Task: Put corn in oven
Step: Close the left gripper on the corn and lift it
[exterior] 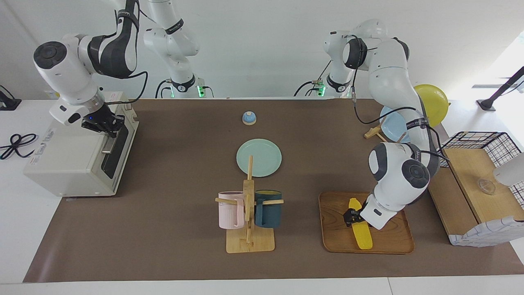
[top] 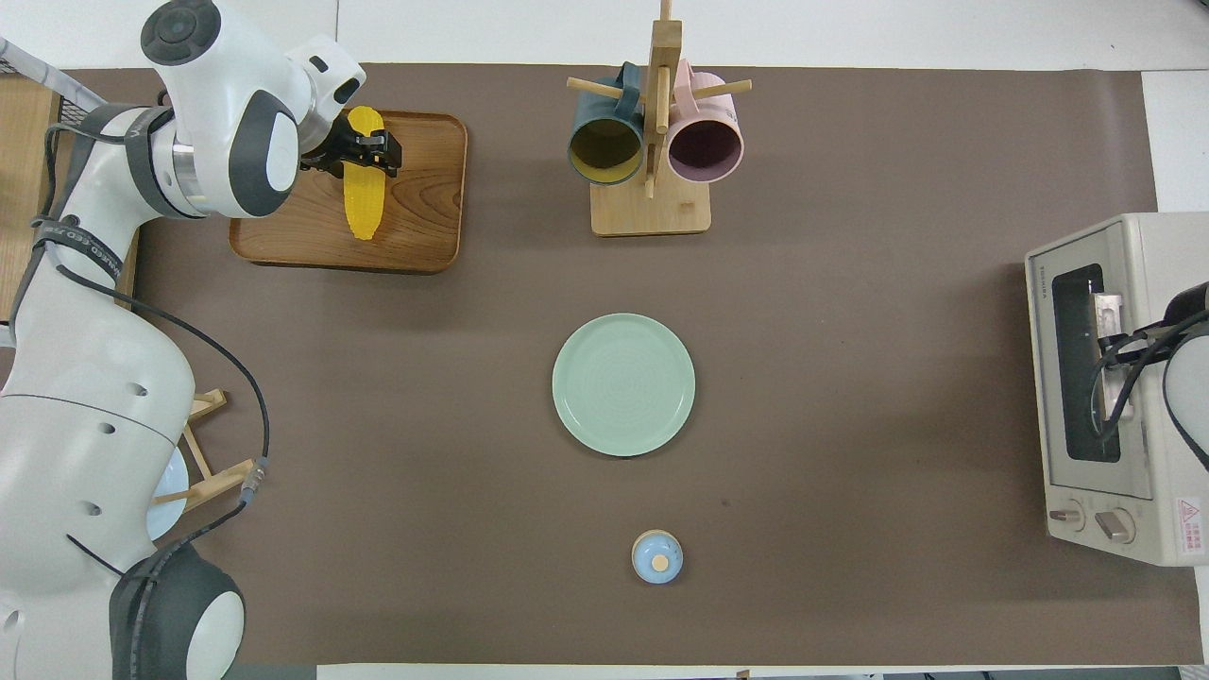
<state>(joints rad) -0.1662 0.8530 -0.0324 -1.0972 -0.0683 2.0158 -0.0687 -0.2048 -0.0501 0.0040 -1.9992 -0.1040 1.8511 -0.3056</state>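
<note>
The yellow corn [exterior: 362, 237] lies on a wooden tray [exterior: 393, 242] toward the left arm's end of the table; it also shows in the overhead view [top: 364, 206] on the tray [top: 425, 231]. My left gripper [exterior: 354, 217] [top: 361, 156] is down on the tray with its fingers open on both sides of the corn, near the end farther from the robots. The off-white oven [exterior: 69, 164] [top: 1138, 246] stands at the right arm's end with its dark glass door up. My right gripper [exterior: 109, 130] [top: 1107, 331] is at the door's silver handle.
A mug rack [exterior: 249, 221] with a pink and a dark blue mug stands mid-table, farther from the robots than a green plate [exterior: 258, 157]. A small blue bell [exterior: 249, 118] sits nearer the robots. A wire-and-wood basket shelf [exterior: 479, 176] and a dish rack with a light blue plate [exterior: 434, 102] stand beside the tray.
</note>
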